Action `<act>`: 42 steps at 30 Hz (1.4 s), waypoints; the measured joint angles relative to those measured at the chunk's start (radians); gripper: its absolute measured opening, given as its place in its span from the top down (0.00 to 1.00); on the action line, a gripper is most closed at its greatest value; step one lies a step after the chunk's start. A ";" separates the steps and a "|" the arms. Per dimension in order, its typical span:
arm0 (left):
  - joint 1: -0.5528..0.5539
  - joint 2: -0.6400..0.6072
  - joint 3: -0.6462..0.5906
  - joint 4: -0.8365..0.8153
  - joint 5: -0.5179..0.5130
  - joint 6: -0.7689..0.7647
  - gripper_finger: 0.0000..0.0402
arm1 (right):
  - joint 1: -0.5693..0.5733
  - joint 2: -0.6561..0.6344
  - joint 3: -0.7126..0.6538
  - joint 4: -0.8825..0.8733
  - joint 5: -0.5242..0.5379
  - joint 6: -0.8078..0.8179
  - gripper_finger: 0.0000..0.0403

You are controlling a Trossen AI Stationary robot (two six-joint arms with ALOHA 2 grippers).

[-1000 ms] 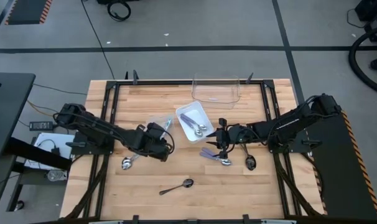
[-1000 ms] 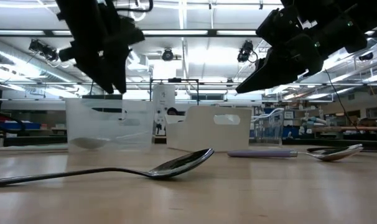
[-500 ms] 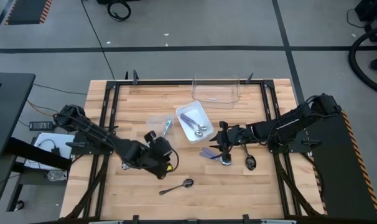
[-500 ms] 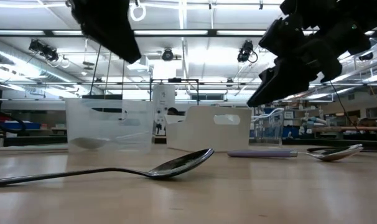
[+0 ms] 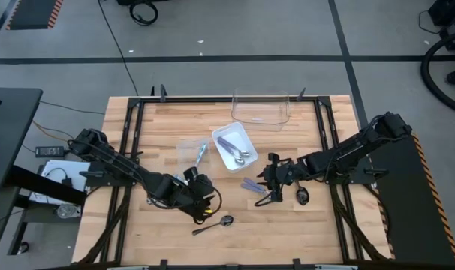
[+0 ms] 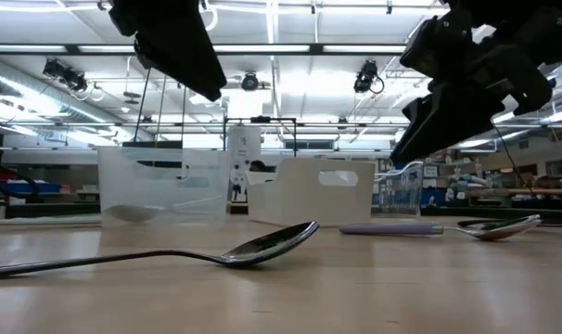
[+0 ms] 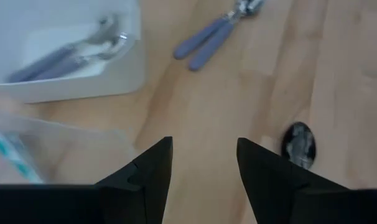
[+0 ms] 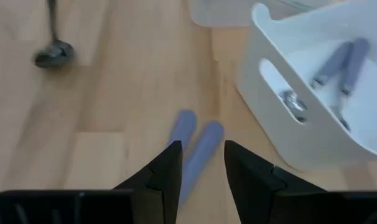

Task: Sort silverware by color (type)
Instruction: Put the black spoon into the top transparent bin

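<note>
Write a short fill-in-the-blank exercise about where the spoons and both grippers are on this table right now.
1. The white rectangular plastic bin holds spoons with ____ handles.
2. The open right gripper hovers over two purple-handled metal spoons lying on the ____ tabletop.
3. The open left gripper hangs close to the all-dark spoon near the table's ____ edge.

Missing words: purple; wooden; front

Purple-handled spoons (image 5: 251, 186) and dark spoon (image 5: 215, 224) lie flat
</note>
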 joint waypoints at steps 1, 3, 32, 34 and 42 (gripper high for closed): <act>0.000 0.005 0.000 0.012 0.012 0.010 0.53 | 0.003 0.000 0.001 -0.003 0.024 0.007 0.68; 0.000 0.023 0.000 0.047 0.031 0.019 0.53 | 0.004 0.000 0.002 -0.007 0.058 0.016 0.68; -0.081 0.263 0.029 0.240 0.220 -0.262 0.53 | -0.075 0.000 -0.025 0.131 0.052 -0.184 0.68; -0.088 0.285 0.061 0.223 0.215 -0.256 0.53 | -0.088 0.000 -0.026 0.137 0.046 -0.199 0.68; -0.105 0.390 0.191 0.041 0.238 -0.243 0.53 | -0.133 0.000 -0.025 0.176 -0.020 -0.228 0.68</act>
